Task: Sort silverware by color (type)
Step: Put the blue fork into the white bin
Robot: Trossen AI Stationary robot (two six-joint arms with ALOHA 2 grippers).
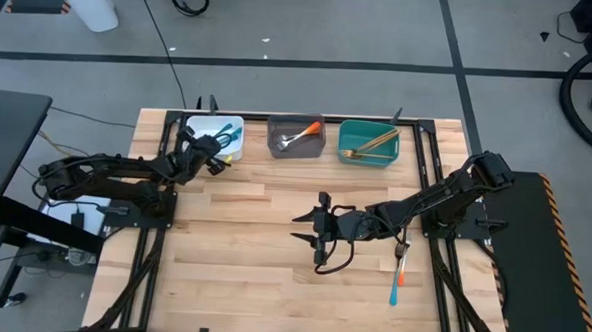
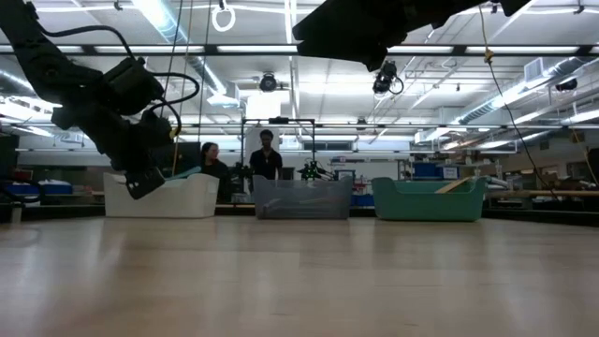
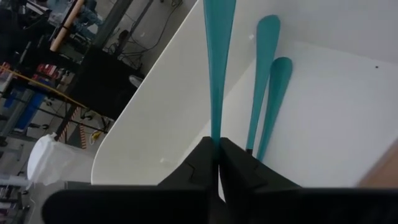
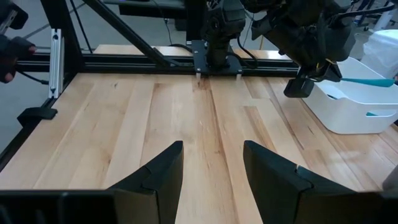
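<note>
- Three bins stand in a row along the top edge of the table (image 1: 254,214) in the high view: white bin (image 1: 206,122) at left, grey bin (image 1: 295,144) in the middle, teal bin (image 1: 367,157) at right
- Left gripper (image 1: 214,154) sits at the white bin's lower edge, fingers (image 3: 239,168) pressed together on the end of a blue handle (image 3: 216,62); in the left wrist view that utensil runs straight away from the fingertips, over the bin
- Two more blue handles (image 3: 264,81) lie inside the white bin, roughly parallel to the held one
- Grey bin holds an orange-handled fork (image 1: 302,135), lying diagonally, orange end toward upper right
- Teal bin holds gold utensils (image 1: 369,143), slanted from lower left to upper right
- Right gripper (image 1: 306,230) hovers over bare wood at the table's centre, fingers (image 4: 155,171) well apart, nothing between them
- One orange-handled fork (image 1: 402,266) and one blue-handled utensil lie side by side on the table at lower right, just beside the right arm, long axes near vertical in the frame, handles toward the bottom
- Two people (image 2: 239,159) show behind the bins in the low view
</note>
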